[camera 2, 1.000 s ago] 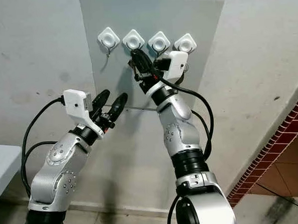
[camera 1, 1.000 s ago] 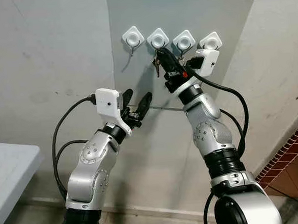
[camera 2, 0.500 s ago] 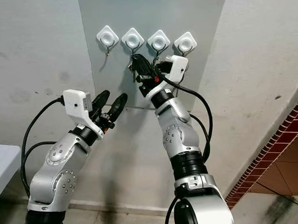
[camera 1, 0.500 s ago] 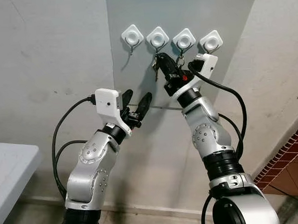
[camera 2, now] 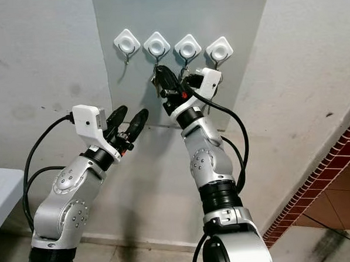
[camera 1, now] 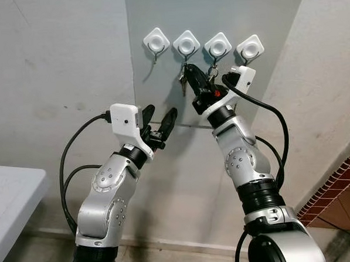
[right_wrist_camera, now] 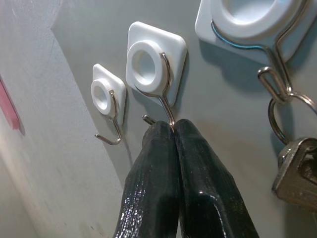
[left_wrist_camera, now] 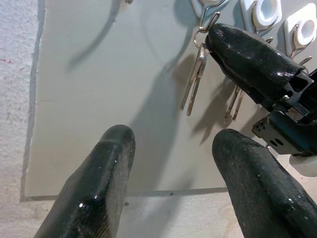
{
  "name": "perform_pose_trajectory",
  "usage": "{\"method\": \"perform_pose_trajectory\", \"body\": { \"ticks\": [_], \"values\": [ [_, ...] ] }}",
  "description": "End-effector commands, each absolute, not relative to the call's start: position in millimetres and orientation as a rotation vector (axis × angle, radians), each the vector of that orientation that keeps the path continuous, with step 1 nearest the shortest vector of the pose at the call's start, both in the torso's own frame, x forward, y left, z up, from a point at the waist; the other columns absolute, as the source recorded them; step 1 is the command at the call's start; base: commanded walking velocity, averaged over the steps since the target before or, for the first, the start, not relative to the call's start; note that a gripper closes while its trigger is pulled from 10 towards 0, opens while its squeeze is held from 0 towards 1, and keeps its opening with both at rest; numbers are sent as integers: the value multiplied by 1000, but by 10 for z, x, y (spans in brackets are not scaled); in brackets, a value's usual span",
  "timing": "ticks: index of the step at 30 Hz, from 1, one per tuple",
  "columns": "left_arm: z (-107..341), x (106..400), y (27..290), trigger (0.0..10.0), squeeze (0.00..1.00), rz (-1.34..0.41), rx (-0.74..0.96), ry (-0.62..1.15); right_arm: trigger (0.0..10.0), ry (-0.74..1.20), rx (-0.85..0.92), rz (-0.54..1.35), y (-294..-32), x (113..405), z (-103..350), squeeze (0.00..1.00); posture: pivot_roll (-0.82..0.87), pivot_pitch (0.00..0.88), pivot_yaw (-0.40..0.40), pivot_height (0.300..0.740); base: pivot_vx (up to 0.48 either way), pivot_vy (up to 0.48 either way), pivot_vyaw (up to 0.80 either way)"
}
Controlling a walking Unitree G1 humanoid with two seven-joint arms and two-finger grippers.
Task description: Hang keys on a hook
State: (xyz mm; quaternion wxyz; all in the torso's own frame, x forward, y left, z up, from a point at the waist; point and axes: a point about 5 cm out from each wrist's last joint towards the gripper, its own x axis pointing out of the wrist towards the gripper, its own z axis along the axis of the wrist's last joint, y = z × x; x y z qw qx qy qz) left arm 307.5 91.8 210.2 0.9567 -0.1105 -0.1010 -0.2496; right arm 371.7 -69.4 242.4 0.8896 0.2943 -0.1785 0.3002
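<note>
Four white hooks sit in a row on a grey board. My right gripper reaches up to the second hook, its fingers pressed shut at that hook's wire. A bunch of keys hangs straight down beside the fingertips, with its ring touching a fingertip just under the hook. A second key hangs by a ring from the third hook. My left gripper stands open and empty, lower and to the left, pointing at the board.
The first hook carries nothing and the fourth hook carries a key. A white table corner is at the lower left. Red brick tiling runs along the lower right. The wall surrounds the board.
My right wrist has sunk a little and the forearm leans more left, while the fingertips stay with the keys under the second hook. The left arm has barely moved.
</note>
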Motion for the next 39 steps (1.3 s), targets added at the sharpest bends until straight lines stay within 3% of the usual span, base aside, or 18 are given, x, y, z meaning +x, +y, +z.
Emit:
{"method": "perform_pose_trajectory", "body": {
  "ticks": [1, 2, 27, 34, 39],
  "values": [
    [2131, 3049, 913, 10000, 0, -510, -222, -214, 10000, -350, 624, 589, -761, 3709, 2348, 843, 2, 20, -62, 740, 0, 0, 0],
    [2131, 3049, 915, 10000, 0, -508, -222, -214, 10000, -348, 626, 585, -766, 3701, 2330, 1000, 2, 19, -60, 740, 0, 0, 0],
    [1893, 3132, 1034, 10000, 0, -372, -227, -155, 10000, -308, 545, 469, -1021, 3363, 1833, 1000, -8, 0, -46, 740, 0, 0, 0],
    [1691, 3139, 1136, 10000, 0, -305, -291, -94, 10000, -266, 497, 343, -1233, 3182, 1599, 1000, -22, 1, -37, 740, 0, 0, 0],
    [1581, 3131, 1237, 10000, 0, -232, -220, -120, 10000, -244, 423, 224, -1382, 3052, 1457, 1000, -41, 2, -24, 740, 0, 0, 0]
  ]
}}
